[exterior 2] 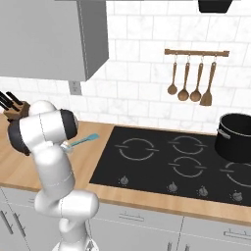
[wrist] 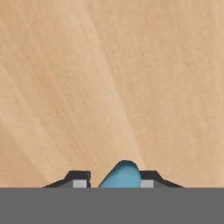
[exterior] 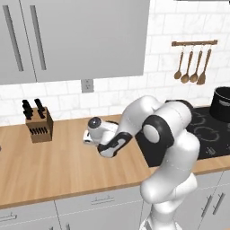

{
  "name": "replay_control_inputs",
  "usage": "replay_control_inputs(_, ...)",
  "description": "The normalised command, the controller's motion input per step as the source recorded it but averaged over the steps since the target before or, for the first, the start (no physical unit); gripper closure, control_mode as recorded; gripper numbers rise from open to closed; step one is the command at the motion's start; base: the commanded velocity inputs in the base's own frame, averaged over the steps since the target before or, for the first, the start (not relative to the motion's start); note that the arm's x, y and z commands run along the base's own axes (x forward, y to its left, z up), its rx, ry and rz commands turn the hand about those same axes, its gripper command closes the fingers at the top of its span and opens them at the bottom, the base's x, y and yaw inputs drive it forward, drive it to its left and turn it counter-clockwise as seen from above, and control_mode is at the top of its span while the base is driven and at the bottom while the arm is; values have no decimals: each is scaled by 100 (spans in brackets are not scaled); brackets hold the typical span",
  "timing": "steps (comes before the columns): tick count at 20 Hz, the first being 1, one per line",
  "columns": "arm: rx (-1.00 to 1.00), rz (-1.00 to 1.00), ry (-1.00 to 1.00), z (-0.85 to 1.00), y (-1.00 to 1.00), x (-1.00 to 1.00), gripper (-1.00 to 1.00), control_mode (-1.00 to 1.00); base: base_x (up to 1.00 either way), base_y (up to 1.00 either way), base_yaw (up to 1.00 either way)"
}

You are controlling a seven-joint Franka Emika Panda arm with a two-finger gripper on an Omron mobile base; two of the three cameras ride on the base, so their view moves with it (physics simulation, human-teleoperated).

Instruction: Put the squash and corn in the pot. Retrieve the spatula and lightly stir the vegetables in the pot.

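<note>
Taking the black cooktop (exterior 2: pixel 147 162) as the landmark: far to its left a knife block (exterior: pixel 39 123) stood against the wall on the wooden counter (exterior: pixel 54 166). Nearer, just left of the cooktop's edge, the gripper (wrist: pixel 113 181) hung low over bare counter with its two tips pressed against the rounded end of the light-blue spatula (exterior 2: pixel 84 141), which jutted toward the cooktop in the right base view. The pinch looked to sit near one end, so the tool could well swing or slip out during the long carry. On the cooktop's far right stood the pot (exterior 2: pixel 238 137), well apart from the hand; its contents could not be seen. Above it wooden spoons (exterior 2: pixel 190 81) hung on a rail. A hasty sweep across might knock the pot's rim or tip the loosely held spatula.
</note>
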Motion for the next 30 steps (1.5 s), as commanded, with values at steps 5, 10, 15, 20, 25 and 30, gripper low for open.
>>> replay_control_inputs(5, 24, -1, -23, 97, -35, -62, 100, -100, 0, 0, 0)
replay_control_inputs(10, 39, -10, -8, 100, -13, -30, 100, -100, 0, 0, 0)
replay_control_inputs(15, 36, -13, -1, 100, -5, -3, 100, -100, 0, 0, 0)
replay_control_inputs(20, 33, -18, 1, 100, -14, 0, 100, -100, 0, 0, 0)
replay_control_inputs(25, 36, -30, 14, 100, -45, 0, 100, -100, 0, 0, 0)
replay_control_inputs(30, 40, -37, 17, 99, -37, -10, 100, -100, 0, 0, 0)
